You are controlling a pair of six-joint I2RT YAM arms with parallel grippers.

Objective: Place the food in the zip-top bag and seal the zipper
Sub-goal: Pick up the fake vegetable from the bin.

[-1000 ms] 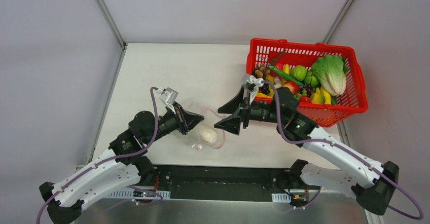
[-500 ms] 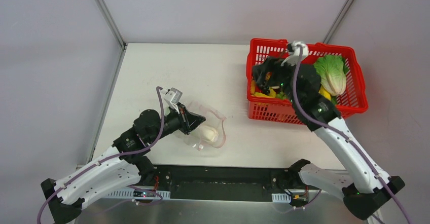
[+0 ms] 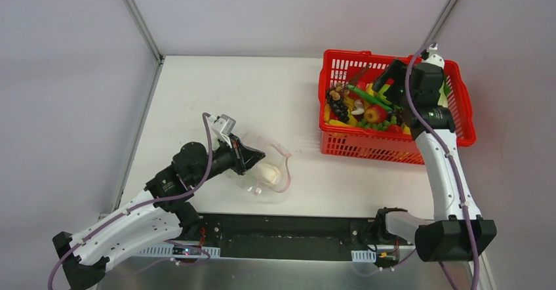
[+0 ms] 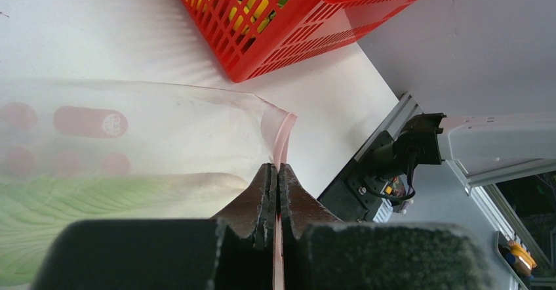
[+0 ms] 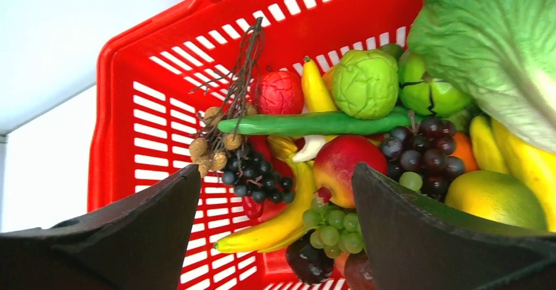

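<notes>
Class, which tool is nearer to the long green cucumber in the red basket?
Right. The right tool hangs open over the cucumber; the left tool is across the table, shut on the bag edge.

Bright red on the mesh basket [image 3: 357, 144], upper right of the top view. Inside it, plain green on the long vegetable [image 5: 315, 123], yellow on the banana [image 5: 275, 227], red blushed with yellow on the apple [image 5: 344, 161], dark purple on the grapes [image 5: 423, 147]. Clear with pink-red dots for the zip-top bag [image 4: 164, 126]; pale pink along its zipper [image 4: 282, 142].
</notes>
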